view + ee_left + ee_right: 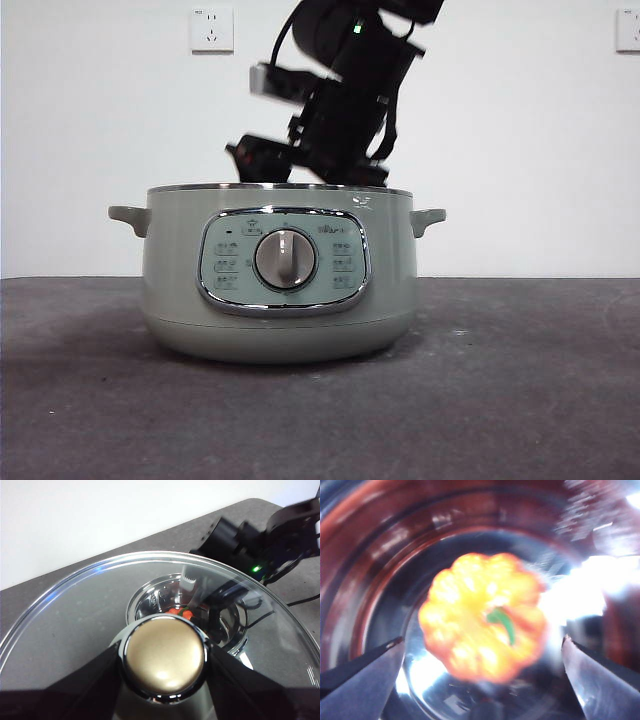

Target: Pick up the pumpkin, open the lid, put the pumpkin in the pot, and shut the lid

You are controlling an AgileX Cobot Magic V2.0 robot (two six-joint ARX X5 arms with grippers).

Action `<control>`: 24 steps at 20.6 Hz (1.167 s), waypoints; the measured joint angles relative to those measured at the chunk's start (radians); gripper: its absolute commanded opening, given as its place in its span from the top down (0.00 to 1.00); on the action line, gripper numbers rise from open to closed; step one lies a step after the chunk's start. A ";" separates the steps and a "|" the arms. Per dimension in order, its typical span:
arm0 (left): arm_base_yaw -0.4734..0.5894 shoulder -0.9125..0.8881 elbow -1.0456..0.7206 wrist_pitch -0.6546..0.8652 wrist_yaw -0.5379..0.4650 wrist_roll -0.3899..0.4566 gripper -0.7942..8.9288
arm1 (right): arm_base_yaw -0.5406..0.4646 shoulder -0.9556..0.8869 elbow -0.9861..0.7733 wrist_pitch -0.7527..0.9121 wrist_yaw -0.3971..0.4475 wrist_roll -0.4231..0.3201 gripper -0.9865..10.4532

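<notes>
- Right tool (482, 650) down inside the pot, jaws spread wide apart, touching nothing.
- Between those jaws but clear of both: the pumpkin (484, 616), blurred, green stem upward, lying inside the pot (280, 275) on its shiny floor, open room all round it to the wall.
- Seen from the front, a dark arm reaching down behind the pot's chrome rim; pot uncovered.
- Left tool (165, 660) clamped on the knob of the lid (80, 625), jaws pressed to both sides of it.
- Lid held off the pot, its clear glass and chrome edge free all round.
- Through the glass: the pot's opening and a bit of orange.
- Table (520, 400) around the pot dark grey, with room on both sides.
</notes>
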 measured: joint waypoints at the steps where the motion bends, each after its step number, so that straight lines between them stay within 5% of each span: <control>1: 0.000 0.019 0.000 0.011 0.000 0.000 0.93 | -0.004 -0.045 0.001 -0.002 0.029 0.002 0.38; 5: 0.000 0.132 0.000 0.114 0.055 0.000 0.93 | -0.021 -0.339 0.018 -0.081 0.204 0.023 0.39; 13: 0.000 0.486 0.000 0.404 0.138 0.013 0.93 | -0.046 -0.867 0.020 -0.258 0.217 0.066 0.39; 24: -0.020 0.735 0.000 0.598 0.156 0.021 0.93 | -0.045 -1.006 0.020 -0.367 0.218 0.084 0.39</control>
